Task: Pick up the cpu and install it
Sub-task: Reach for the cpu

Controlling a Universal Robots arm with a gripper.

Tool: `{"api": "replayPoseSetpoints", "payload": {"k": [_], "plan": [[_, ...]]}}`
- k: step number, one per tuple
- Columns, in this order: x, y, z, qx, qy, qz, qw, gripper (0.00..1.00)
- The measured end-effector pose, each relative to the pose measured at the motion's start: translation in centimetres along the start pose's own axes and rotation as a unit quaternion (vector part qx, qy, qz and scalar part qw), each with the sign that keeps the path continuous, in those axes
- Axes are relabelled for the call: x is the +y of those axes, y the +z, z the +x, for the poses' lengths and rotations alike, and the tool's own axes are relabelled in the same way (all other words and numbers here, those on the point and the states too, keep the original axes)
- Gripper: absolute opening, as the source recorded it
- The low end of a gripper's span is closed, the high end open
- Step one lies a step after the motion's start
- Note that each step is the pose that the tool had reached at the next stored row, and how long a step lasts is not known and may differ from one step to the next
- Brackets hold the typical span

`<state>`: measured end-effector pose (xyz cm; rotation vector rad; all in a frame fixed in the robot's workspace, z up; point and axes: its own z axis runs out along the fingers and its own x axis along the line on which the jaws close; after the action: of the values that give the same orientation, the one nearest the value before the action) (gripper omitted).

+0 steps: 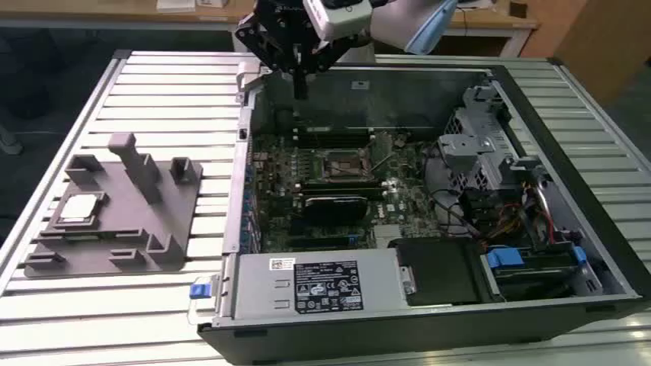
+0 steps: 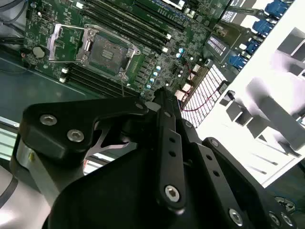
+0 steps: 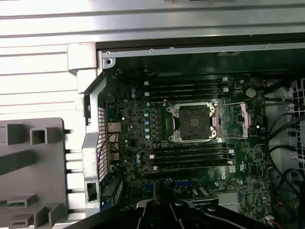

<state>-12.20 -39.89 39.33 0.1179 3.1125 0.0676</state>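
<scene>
On grey fixture (image 1: 137, 229) at exterior view's left, on slatted bench (image 1: 152, 91): cpu (image 1: 79, 208) lying flat, silver top up, well apart from tool (image 1: 300, 91). Tool narrow, drawn together, gripping nothing, hanging over far wall of open computer case (image 1: 428, 320). Inside case, motherboard socket (image 3: 193, 123), metal frame (image 3: 237, 119) swung open.

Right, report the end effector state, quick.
End effector: closed, holding nothing; the cpu lies on the fixture.

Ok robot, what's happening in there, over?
Claw high over computer case rim. Cpu on grey fixture, untouched. Socket open, nothing blocking it.
</scene>
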Motion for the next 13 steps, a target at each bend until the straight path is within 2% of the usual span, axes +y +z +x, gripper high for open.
{"api": "replayPoseSetpoints", "payload": {"k": [8, 13], "plan": [[0.0, 0.0, 0.09, 0.0, 0.0, 0.0, 1.0, 0.11], [-0.04, -0.01, 0.51, 0.0, 0.0, 0.0, 1.0, 0.11]]}}
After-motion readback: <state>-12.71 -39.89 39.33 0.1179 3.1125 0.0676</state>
